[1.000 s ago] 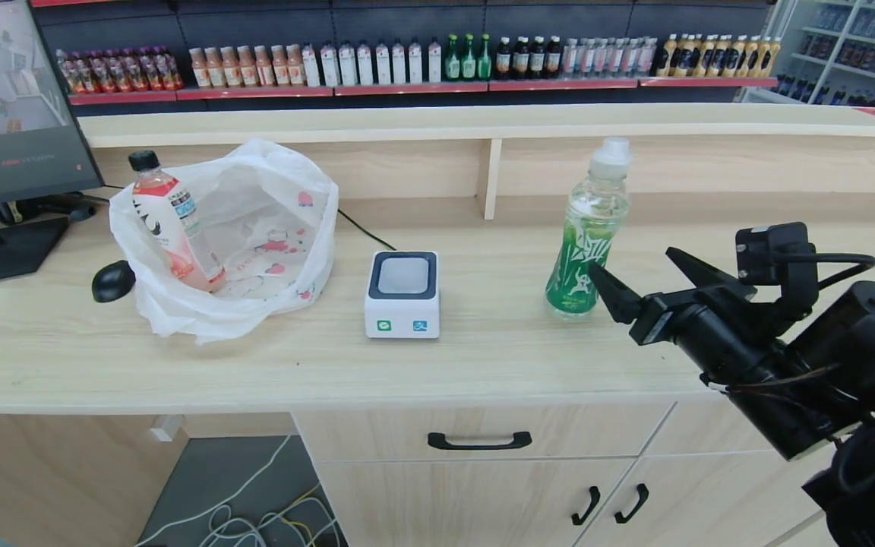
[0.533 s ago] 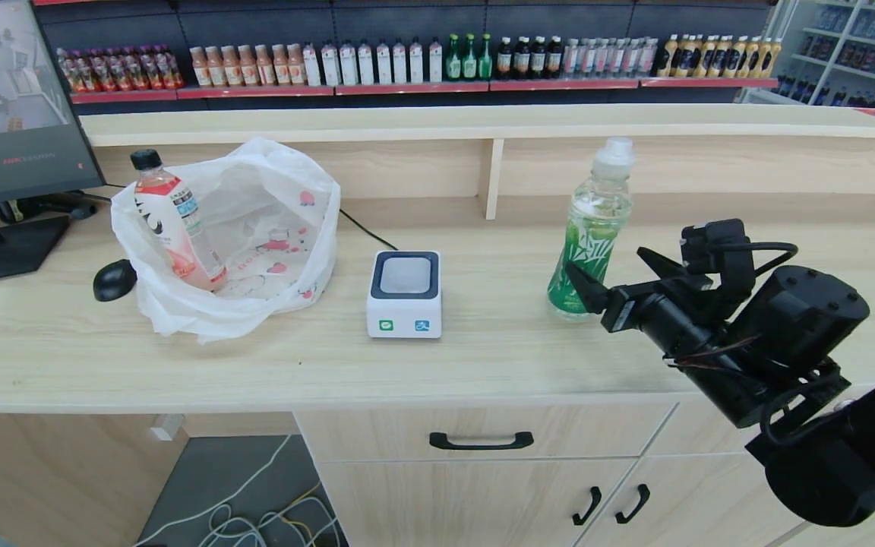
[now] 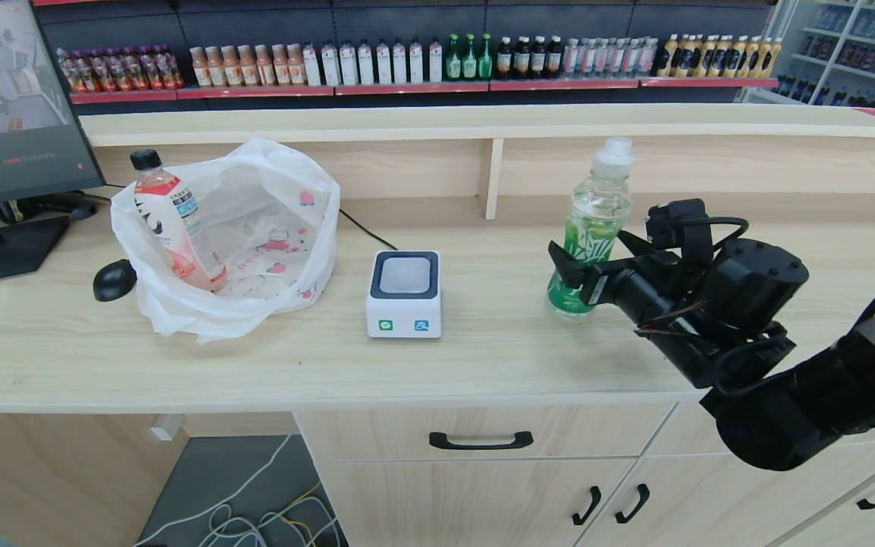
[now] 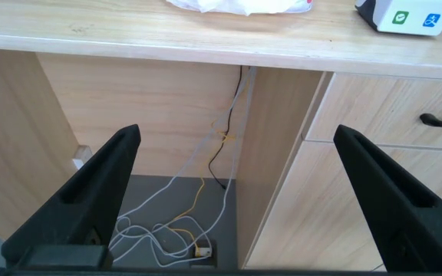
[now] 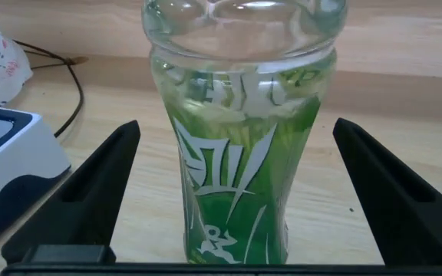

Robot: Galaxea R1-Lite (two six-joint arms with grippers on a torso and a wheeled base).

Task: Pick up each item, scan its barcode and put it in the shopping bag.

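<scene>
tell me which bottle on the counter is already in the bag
The pink bottle, leaning inside the white plastic bag. The green bottle stands upright on the bare counter, outside the bag, at the open right gripper.

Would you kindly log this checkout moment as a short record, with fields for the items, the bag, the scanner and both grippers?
green bottle: upright on the counter, to the robot's right of the scanner, not yet lifted
right gripper: open, one finger on each side of the green bottle
left gripper: open, just in front of the counter's edge, a little higher than the counter top
pink bottle: leaning inside the shopping bag
shopping bag: open, to the robot's left of the scanner
</scene>
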